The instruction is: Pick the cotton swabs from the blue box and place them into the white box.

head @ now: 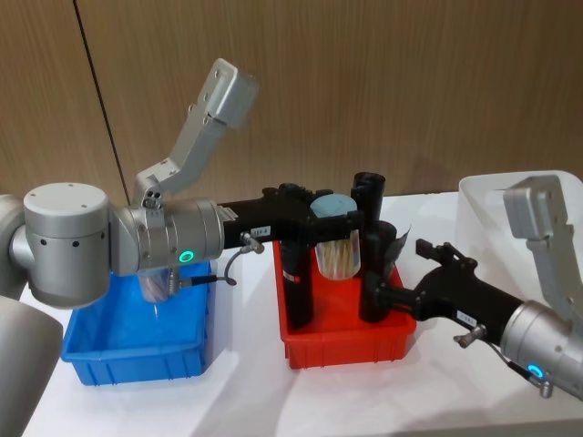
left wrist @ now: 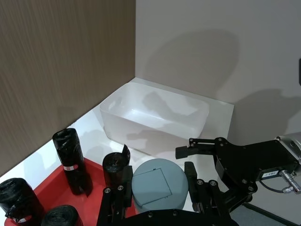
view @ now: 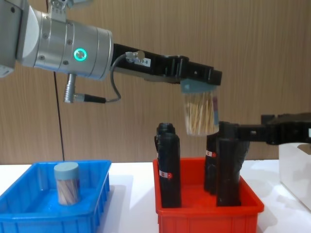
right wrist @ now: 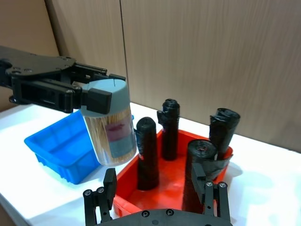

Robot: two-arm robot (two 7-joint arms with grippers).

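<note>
Cotton swabs (head: 339, 255) hang mid-carry over the red bin (head: 346, 350), lid clamped in the left gripper (head: 335, 211); next should come a handover to the wide-open right gripper (head: 403, 271).

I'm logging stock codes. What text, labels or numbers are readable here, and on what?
No text is legible.
Left tool, white sticker: too small.
Right tool, white sticker: blurred.
Black roll, red-and-white sticker: unreadable.
Cotton swabs jar, label: blurred.
</note>
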